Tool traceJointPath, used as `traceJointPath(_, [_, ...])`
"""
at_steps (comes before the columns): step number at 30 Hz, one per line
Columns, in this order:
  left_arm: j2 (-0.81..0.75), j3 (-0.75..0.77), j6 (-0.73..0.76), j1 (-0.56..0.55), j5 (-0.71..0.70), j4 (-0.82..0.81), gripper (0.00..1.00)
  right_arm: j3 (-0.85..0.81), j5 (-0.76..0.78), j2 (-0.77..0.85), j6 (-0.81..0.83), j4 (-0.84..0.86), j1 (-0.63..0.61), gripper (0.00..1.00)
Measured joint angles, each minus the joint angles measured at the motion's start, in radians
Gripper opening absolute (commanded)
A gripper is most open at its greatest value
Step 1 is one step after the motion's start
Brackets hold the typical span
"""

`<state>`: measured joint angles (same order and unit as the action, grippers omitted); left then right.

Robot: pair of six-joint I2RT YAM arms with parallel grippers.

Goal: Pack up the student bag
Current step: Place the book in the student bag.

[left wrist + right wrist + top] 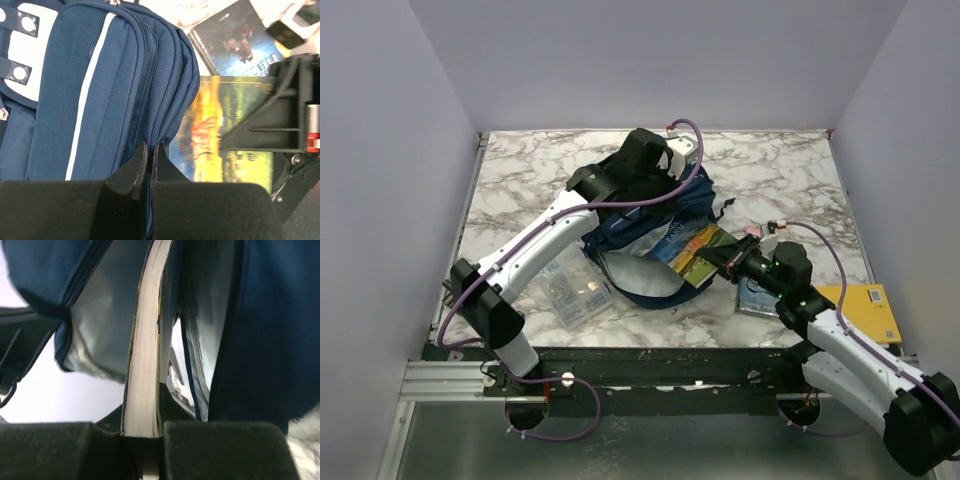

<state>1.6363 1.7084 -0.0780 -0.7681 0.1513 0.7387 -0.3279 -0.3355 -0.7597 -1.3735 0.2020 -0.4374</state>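
**Nearly in: book aimed at the held-open bag**

The right gripper (722, 256) is clamping its jaws on one end of a thin paperback book with an orange, yellow and green cover (688, 250). The book's long axis is running straight out ahead of those jaws, and its far end is sitting in the mouth of the navy blue fabric student bag with white stripes (698, 200). In the right wrist view the pale page edge is standing upright between the bag's silvery lining on one side and a navy wall on the other.

The left gripper (150, 150) is pinching its jaws together on a fold at the bag's rim, with the bag's striped pockets lying just ahead of the tips. That pinch appears to be holding the mouth open. The bag is lying directly ahead of the right jaws, so the right arm is the one placed to push, along the book's own length.

Loose lining and an inner divider are crowding the book's leading edge and could snag it. A dark-covered book (755, 298) is lying under the right jaws, a flat yellow book (870, 305) behind them, and a clear plastic box (570, 290) well behind the left jaws on the marble-patterned table (770, 170).
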Motion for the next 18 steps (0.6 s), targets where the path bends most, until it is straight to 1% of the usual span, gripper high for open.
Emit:
traceJointPath(4, [0.002,0.067,-0.007,0.000,0.034,0.029,0.00,0.003,0.019,-0.169,-0.037,0.230,-0.002,0.01])
traceJointPath(7, [0.008,0.118,-0.005,-0.007,0.046,0.047,0.00,0.002,0.081,-0.332,-0.035,0.406,-0.029,0.01])
traceJointPath(11, [0.025,0.177,0.012,-0.032,0.048,0.066,0.00,-0.040,0.252,-0.619,0.022,0.636,-0.135,0.01])
traceJointPath(14, [0.042,0.195,0.025,-0.049,0.047,0.072,0.00,-0.074,0.399,-0.838,0.068,0.849,-0.212,0.01])
traceJointPath(18, [0.056,0.195,0.038,-0.059,0.048,0.080,0.00,-0.169,0.513,-1.065,0.101,1.028,-0.233,0.00])
